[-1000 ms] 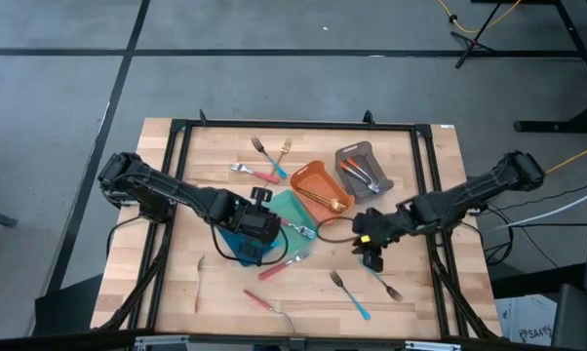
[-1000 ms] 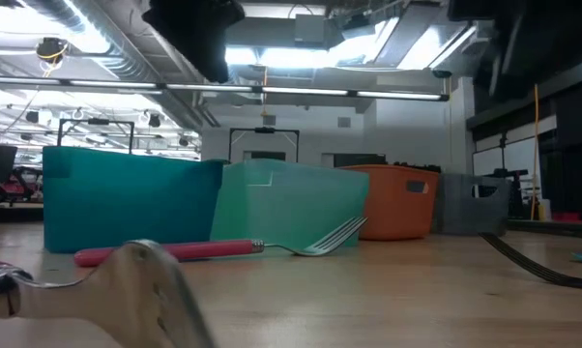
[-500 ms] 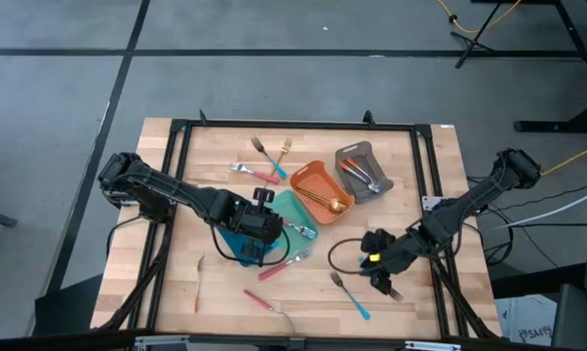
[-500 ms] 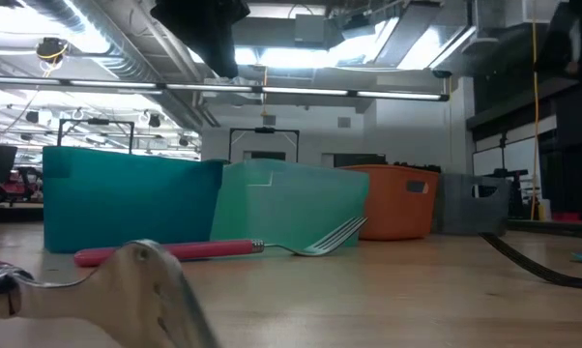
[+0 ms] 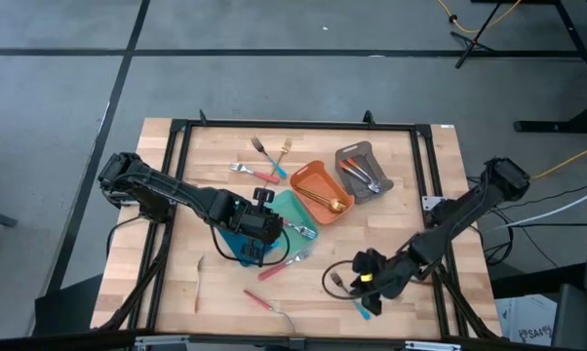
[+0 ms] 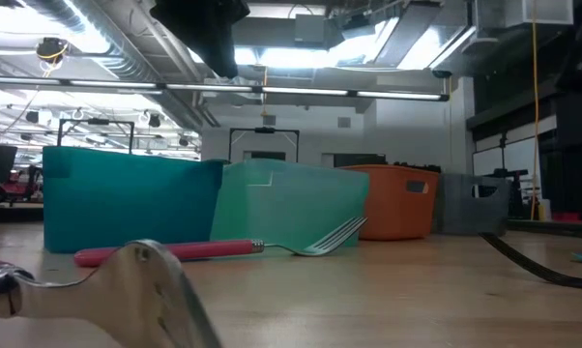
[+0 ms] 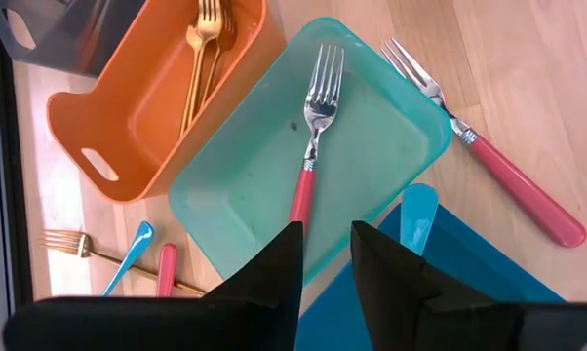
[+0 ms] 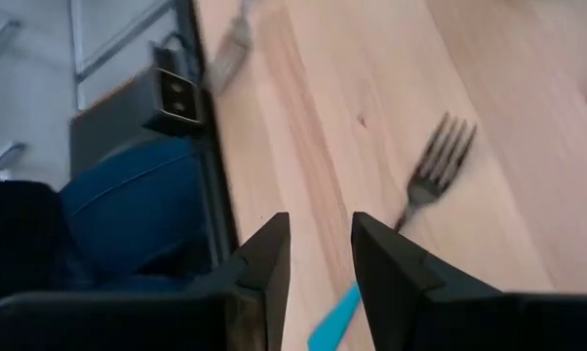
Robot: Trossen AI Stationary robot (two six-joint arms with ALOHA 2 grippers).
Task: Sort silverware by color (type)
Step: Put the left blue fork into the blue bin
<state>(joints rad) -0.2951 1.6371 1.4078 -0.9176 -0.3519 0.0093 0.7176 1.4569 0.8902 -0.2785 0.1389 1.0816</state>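
Silverware scattered over the counter, partly sorted. Nearest edge: red-handled utensil and a wooden-looking piece lying loose. Right pincer low over the near-right counter, fingers apart with nothing between them, hovering at a blue-handled fork whose tines show just ahead in the right wrist view, with a bit of blue handle by the fingers. Judged step: reach for this fork, not yet grasped. Next move calls for lining the open fingers across the slim handle, dropping to the wood, and closing; the handle lies flat, so a shallow pinch may slip. A dark cable loops just beside the pincer and could snag. Mid-counter: left pincer hangs above the blue tray and mint tray, fingers slightly parted and empty; it waits. Mint tray holds one red-handled fork; another red fork lies on the wood beside it. Blue tray carries a blue handle. Further: orange tray with gold forks, grey tray with utensils in it. Far side: several loose forks unsorted. Judged well under way, with about half the pieces left out on the wood.
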